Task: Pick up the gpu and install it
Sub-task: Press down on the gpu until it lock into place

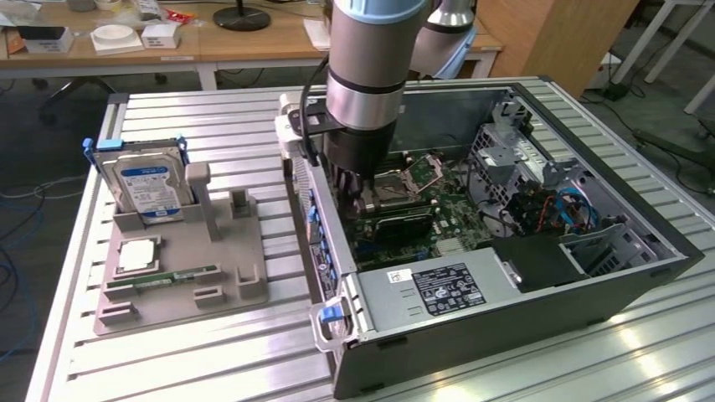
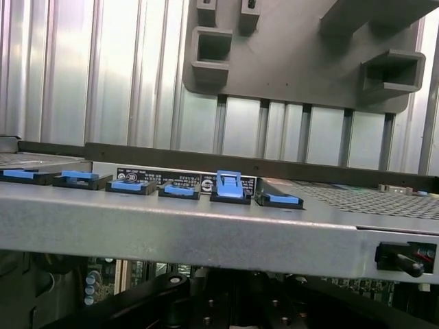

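Nearest to me on the slatted metal table (image 1: 223,352) stands the open computer case (image 1: 537,293), its silver power supply (image 1: 441,289) at the near end. Beside it, toward the table's edge on the exterior view's left, lies the grey fixture tray (image 1: 184,268) holding a green RAM stick (image 1: 167,277) and, at its far end, an upright hard drive (image 1: 146,188) with a blue label. My arm (image 1: 369,75) reaches down into the case over the motherboard (image 1: 430,209). The gripper (image 1: 367,197) is pinched tight, and below it I see a dark part (image 1: 400,222) low on the board (I cannot tell whether this is the gpu). In the wrist view, blue slot clips (image 2: 230,186) line the case's rear wall.
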